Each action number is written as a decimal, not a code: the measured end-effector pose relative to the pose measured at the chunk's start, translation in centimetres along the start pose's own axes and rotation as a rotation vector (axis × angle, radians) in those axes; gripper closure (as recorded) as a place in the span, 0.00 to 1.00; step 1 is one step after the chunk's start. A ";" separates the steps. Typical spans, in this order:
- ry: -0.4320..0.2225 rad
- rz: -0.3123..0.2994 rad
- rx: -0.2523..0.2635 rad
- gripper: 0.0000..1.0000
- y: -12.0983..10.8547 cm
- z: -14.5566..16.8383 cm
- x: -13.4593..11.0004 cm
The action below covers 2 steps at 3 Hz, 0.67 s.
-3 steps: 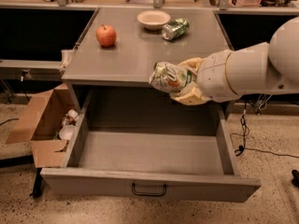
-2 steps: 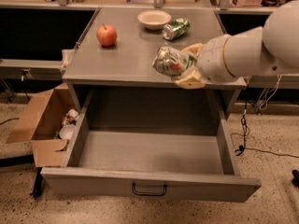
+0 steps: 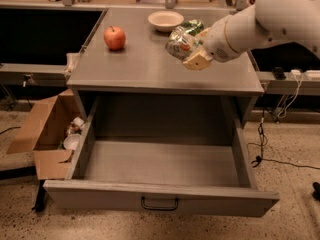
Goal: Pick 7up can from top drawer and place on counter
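The 7up can (image 3: 180, 43) is a small, pale whitish can with green patches and a silvery end. The gripper (image 3: 192, 46) is clamped on it, with one tan finger (image 3: 197, 60) pressed against its lower right side. It hangs over the right half of the counter (image 3: 135, 66), nearer the back edge than the front, and looks clear of the surface. It sits just in front of a darker green can (image 3: 196, 24), which it mostly hides.

A second ago the can was at the counter's front edge, right above the open top drawer (image 3: 160, 164). Since then the arm has carried it back, over the counter and toward the back right corner. The drawer, the apple (image 3: 114, 37) near the back left corner and the bowl (image 3: 166, 20) at the back edge have not moved.

The can is tipped over, not upright. Its long axis runs roughly between the counter's left and right edges, with the free end toward the left edge and the other end in the gripper. I cannot tell its exact tilt.
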<state>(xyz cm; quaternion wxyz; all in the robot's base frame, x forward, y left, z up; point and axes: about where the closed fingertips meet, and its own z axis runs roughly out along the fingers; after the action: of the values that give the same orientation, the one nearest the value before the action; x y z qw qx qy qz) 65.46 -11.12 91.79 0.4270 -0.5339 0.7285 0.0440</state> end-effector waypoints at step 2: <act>0.120 0.288 0.047 1.00 -5.9 4.0 5.2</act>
<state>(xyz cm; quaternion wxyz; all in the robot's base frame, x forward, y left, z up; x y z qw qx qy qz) 72.22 -15.41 88.04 0.3845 -0.4155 0.8225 0.0556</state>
